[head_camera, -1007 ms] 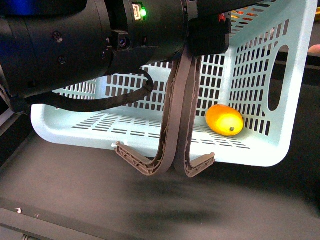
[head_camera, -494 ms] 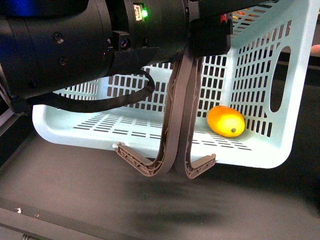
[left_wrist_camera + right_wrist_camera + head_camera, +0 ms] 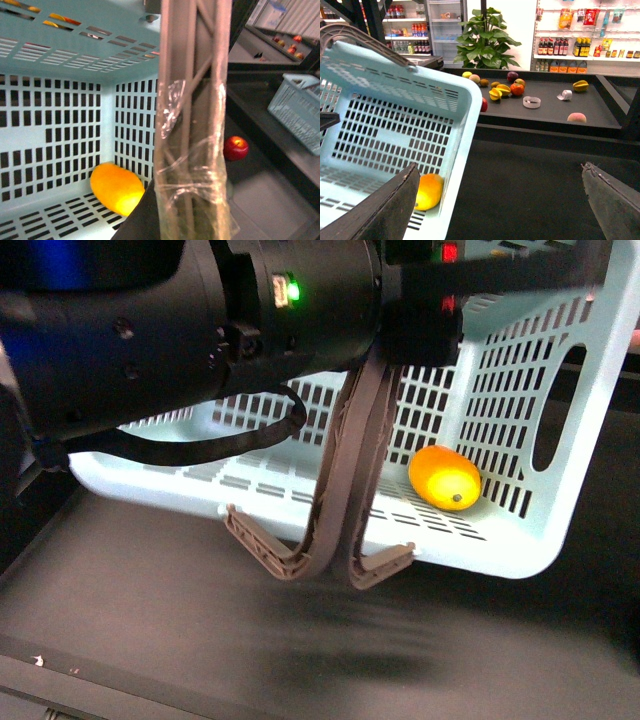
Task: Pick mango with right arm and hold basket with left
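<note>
The aqua basket (image 3: 505, 558) hangs tilted above the dark table, carried by its two grey-brown handles (image 3: 345, 490). My left gripper (image 3: 405, 340), at the end of the bulky black arm (image 3: 170, 330), is shut on those handles; they fill the left wrist view as taped handles (image 3: 192, 150). The yellow-orange mango (image 3: 445, 478) lies in the basket's low right corner, also seen as the mango (image 3: 117, 187) and the mango (image 3: 427, 191). My right gripper (image 3: 505, 200) is open beside the basket wall (image 3: 445, 110), holding nothing, with one finger (image 3: 395, 205) in front of the mango.
A dark table (image 3: 300, 650) lies under the basket. Behind is a black display counter with loose fruit (image 3: 517, 89), a starfruit (image 3: 580, 86), a tape roll (image 3: 531, 102) and a plant (image 3: 487, 35). A red apple (image 3: 235, 148) and another blue basket (image 3: 297, 112) sit aside.
The basket has tipped further, its left side rising, and the handles' ends have swung a little left. The mango stays in the same corner.
</note>
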{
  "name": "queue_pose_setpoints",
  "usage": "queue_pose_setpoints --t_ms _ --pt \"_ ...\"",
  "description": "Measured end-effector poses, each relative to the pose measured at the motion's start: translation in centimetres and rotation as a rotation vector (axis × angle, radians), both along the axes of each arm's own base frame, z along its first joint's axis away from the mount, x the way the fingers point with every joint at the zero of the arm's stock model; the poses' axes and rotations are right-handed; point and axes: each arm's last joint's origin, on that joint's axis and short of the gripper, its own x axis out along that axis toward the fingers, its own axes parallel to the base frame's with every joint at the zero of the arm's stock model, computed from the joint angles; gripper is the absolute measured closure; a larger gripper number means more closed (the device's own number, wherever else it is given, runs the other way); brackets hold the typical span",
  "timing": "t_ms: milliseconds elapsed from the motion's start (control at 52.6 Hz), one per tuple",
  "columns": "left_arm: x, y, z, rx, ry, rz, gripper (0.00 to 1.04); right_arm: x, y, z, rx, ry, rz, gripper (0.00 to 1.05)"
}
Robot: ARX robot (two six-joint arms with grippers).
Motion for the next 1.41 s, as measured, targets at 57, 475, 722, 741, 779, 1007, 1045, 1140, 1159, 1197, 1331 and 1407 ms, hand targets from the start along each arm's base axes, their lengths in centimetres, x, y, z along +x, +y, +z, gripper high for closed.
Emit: queue_pose_setpoints --t_ms 57,475,722,741,779,1007,1045,1140,1159,1197,1331,1407 --pt "1.1 -0.3 0.2 0.017 -0.027 0.030 0.96 0.0 0.0 0.0 0.000 0.000 0.001 0.08" --pt "11.6 3.4 2.1 -0.392 0.226 0.638 0.96 0.0 0.0 0.0 0.000 0.000 0.001 0.08" --pt "15.5 6.1 0.7 -0.684 0.363 0.919 0.96 0.0 0.0 0.0 0.000 0.000 0.001 0.08" --pt "15.7 6.1 0.6 -0.705 0.377 0.925 0.96 0.0 0.0 0.0 0.000 0.000 0.001 0.08" --pt "16.0 6.2 0.3 -0.743 0.406 0.935 0.96 0.0 0.0 0.0 0.000 0.000 0.001 0.08" --pt "17.3 6.8 -1.7 -0.926 0.526 0.991 0.96 0.0 0.0 0.0 0.000 0.000 0.000 0.08" --pt "17.6 7.0 -2.1 -0.942 0.533 1.004 0.96 0.0 0.0 0.0 0.000 0.000 0.001 0.08" --pt "18.1 7.9 -3.1 -0.958 0.552 1.050 0.96 0.0 0.0 0.0 0.000 0.000 0.001 0.08" --pt "18.3 8.1 -3.3 -0.961 0.557 1.061 0.96 0.0 0.0 0.0 0.000 0.000 0.001 0.08" --pt "18.5 8.6 -3.8 -0.969 0.562 1.084 0.96 0.0 0.0 0.0 0.000 0.000 0.001 0.08" --pt "19.4 9.6 -4.9 -1.008 0.577 1.136 0.96 0.0 0.0 0.0 0.000 0.000 0.001 0.08" --pt "19.7 9.9 -5.3 -1.018 0.587 1.152 0.96 0.0 0.0 0.0 0.000 0.000 0.001 0.08"
